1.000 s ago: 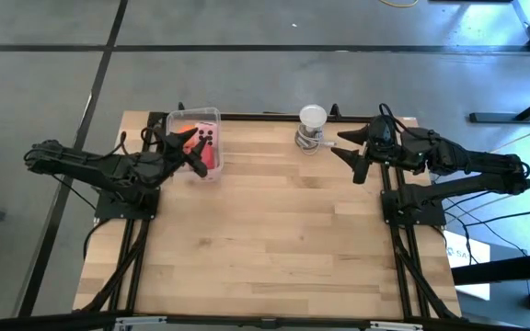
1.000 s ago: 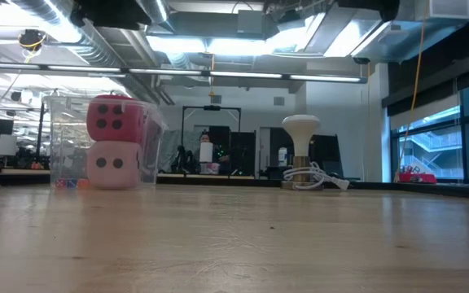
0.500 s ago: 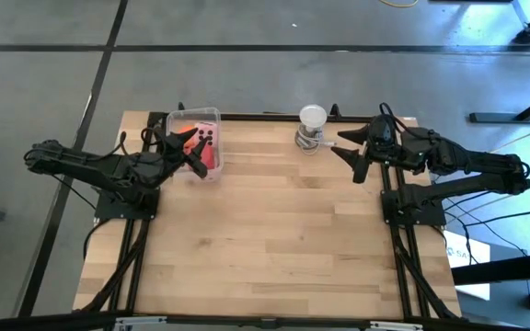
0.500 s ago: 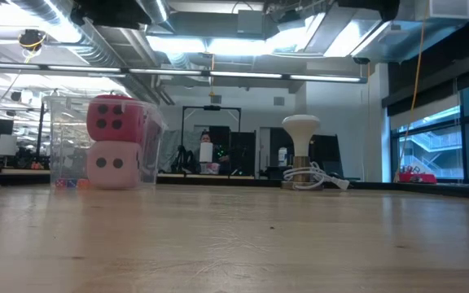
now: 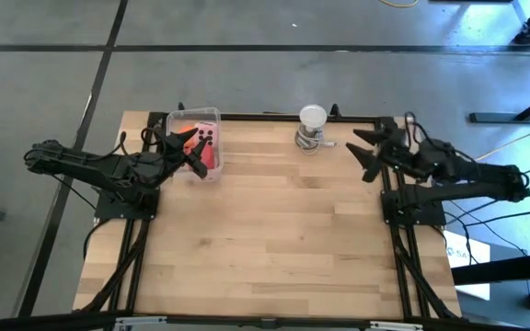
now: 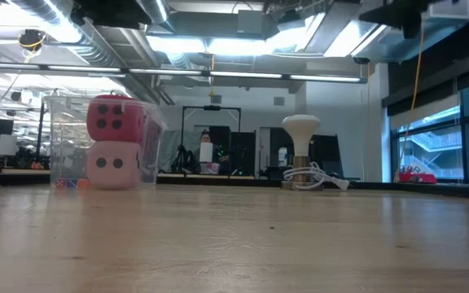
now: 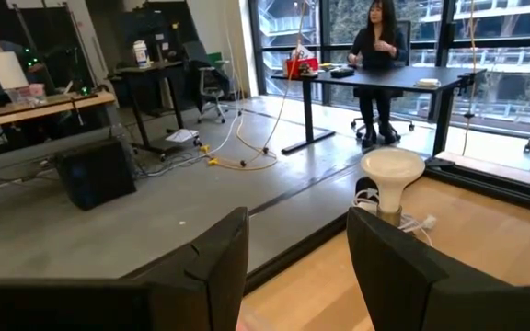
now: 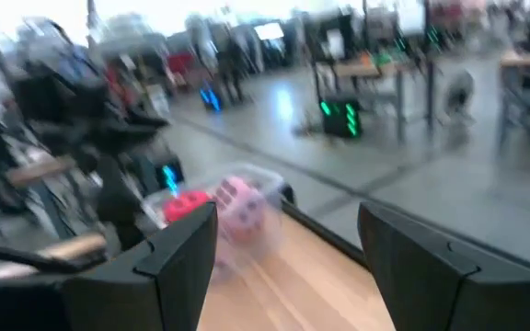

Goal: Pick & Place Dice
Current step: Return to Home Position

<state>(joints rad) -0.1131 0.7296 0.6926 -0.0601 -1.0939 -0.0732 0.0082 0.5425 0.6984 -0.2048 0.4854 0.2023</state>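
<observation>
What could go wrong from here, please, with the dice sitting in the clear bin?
The open left gripper hangs at the transparent bin at the far edge of the table; swinging away, it might clip and shove it. The red die rides atop a pink die near the rim; a knock could spill it. The right gripper is high above and to the right of the cable of the white round-topped object and might snag it only if lowered there.

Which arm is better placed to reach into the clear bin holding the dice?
Left. The left gripper hangs at the bin, open; the right gripper is across the table, beyond the white lamp.
</observation>
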